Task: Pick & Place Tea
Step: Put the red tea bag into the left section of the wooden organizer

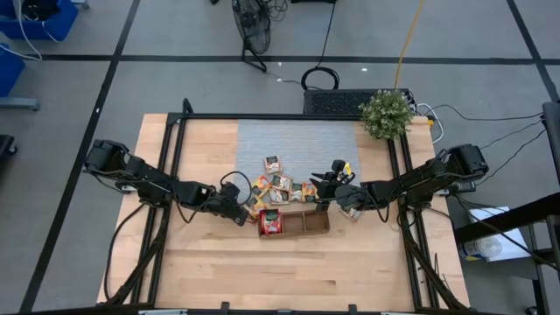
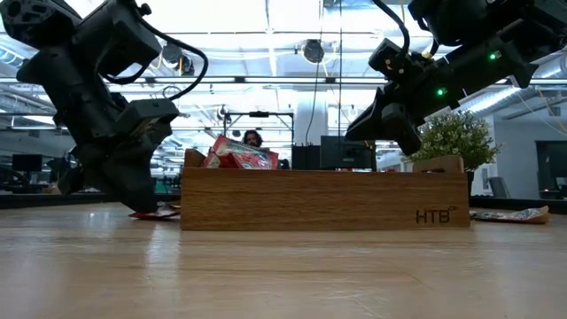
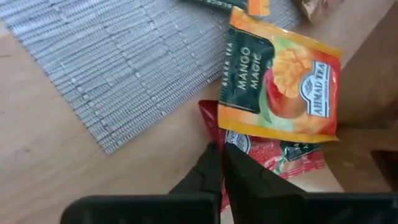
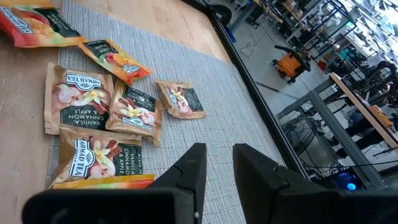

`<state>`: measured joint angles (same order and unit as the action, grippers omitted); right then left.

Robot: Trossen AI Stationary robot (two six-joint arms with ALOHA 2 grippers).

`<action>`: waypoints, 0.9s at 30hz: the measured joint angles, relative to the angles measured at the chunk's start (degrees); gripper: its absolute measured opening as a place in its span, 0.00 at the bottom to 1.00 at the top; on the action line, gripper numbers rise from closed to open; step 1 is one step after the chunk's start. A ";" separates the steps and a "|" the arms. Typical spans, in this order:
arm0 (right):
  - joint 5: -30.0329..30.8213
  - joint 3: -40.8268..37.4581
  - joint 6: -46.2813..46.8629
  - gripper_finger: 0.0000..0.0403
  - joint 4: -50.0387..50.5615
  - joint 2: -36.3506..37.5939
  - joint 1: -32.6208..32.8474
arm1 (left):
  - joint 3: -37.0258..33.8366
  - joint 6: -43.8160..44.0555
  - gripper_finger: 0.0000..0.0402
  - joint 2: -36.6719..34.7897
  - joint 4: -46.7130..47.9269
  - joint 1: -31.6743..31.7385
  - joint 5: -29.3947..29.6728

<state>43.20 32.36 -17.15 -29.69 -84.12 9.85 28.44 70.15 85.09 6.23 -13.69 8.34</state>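
Left end effector [image 3: 221, 163] pinching flat red packet [image 3: 273, 152]

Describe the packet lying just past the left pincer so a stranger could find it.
Start at the grey mat on the table and go to its corner nearest the left pincer. The mango packet lies there on top of a red packet. It is orange-yellow, with a cut mango pictured beside a dark green panel.

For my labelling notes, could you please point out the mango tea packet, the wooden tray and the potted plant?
mango tea packet [image 3: 280, 81]: left wrist view, on the mango picture.
wooden tray [image 2: 323, 199]: low view, middle of its front wall.
potted plant [image 1: 387, 114]: high view, centre of the foliage.
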 joint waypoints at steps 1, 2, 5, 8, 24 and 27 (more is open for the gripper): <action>0.00 0.00 0.00 0.17 0.00 0.02 0.00 | 0.28 -0.98 0.02 -0.71 0.10 -0.21 -0.04; 0.00 0.00 0.00 0.17 0.00 0.02 0.00 | 0.74 -2.09 0.02 -1.31 0.63 -0.41 -0.04; 0.00 0.00 0.00 0.17 0.00 0.02 0.00 | 3.70 -5.08 0.01 -3.70 6.78 -1.28 0.47; 0.02 0.00 0.00 0.17 0.01 0.02 0.00 | 10.13 -5.55 0.01 -6.03 19.41 -2.59 3.56; 0.06 0.00 0.00 0.17 -0.05 0.00 -0.13 | 33.59 -22.61 0.00 -1.39 47.05 -3.64 20.83; 0.09 0.00 0.00 0.17 -0.04 0.02 -0.15 | 34.95 -34.37 0.00 2.07 42.06 -3.61 24.42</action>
<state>43.29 32.36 -17.15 -29.74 -84.09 9.69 63.39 35.78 87.15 48.29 -17.30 32.76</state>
